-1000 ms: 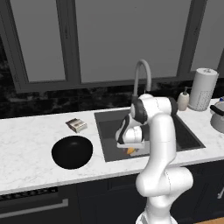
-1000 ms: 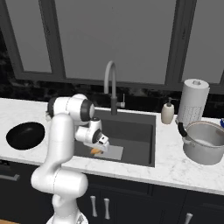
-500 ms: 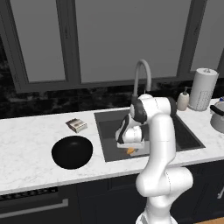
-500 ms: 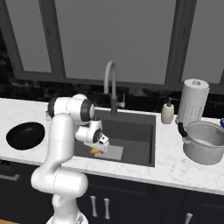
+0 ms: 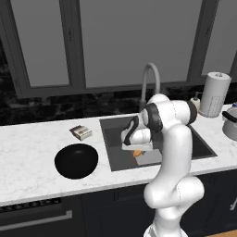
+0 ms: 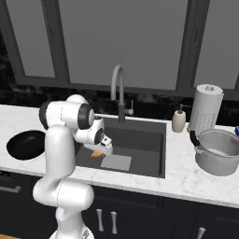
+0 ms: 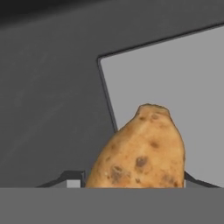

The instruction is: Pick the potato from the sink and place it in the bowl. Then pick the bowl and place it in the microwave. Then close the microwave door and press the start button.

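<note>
The arm has shifted slightly over the last second, but it stays bent down into the sink [image 5: 159, 139], and the gripper [image 5: 137, 150] remains low over the basin floor near its front wall.

From the hand view, the potato [image 7: 140, 151] sits between the two fingertips, with a dark finger [image 7: 70, 179] just showing on either side of it; the jaws look closed against the potato, though the contact itself is cut off at the bottom of that view. In both base views the potato [image 6: 96, 153] appears as a small orange patch directly under the hand, close above or on the sink floor, beside a pale flat rectangle [image 6: 116, 162] lying on the bottom.

The faucet [image 5: 149, 81] rises at the back edge of the sink, behind the arm. The bowl [image 5: 76, 160] rests on the counter [image 5: 28, 152] well left of the sink's left edge, with open marble around it. A small box [image 5: 81, 132] lies near the bowl's far side. To the right of the sink stand a soap bottle [image 6: 179, 121], a paper towel roll [image 6: 205, 109] and a steel pot [image 6: 218, 151].
</note>
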You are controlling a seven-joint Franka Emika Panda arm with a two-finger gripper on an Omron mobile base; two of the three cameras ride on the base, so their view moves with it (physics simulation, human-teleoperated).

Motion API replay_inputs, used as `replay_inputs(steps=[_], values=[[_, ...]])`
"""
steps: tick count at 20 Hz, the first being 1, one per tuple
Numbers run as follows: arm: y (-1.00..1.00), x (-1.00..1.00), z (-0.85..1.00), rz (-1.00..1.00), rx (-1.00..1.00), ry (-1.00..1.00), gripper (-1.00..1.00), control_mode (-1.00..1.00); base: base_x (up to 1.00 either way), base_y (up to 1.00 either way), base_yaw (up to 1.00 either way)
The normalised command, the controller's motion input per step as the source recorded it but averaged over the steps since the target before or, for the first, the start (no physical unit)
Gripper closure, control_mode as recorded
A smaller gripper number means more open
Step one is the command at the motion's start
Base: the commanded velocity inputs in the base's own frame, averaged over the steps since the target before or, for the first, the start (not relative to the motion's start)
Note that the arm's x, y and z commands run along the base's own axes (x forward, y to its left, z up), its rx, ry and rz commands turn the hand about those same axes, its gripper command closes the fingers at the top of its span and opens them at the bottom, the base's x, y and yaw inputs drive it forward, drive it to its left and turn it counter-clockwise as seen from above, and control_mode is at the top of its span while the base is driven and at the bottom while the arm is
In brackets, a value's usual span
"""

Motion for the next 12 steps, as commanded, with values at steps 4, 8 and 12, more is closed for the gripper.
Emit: replay_inputs(steps=[4, 8, 12], values=[[0.22, -0.44, 1.00, 0.00, 0.00, 0.00, 1.00, -1.00, 0.00, 0.00, 0.00], [0.01, -0.59, 1.00, 0.00, 0.05, 0.00, 1.00, -1.00, 0.00, 0.00, 0.00], [0.20, -0.95, 1.00, 0.00, 0.09, -0.02, 1.00, -1.00, 0.00, 0.00, 0.00]])
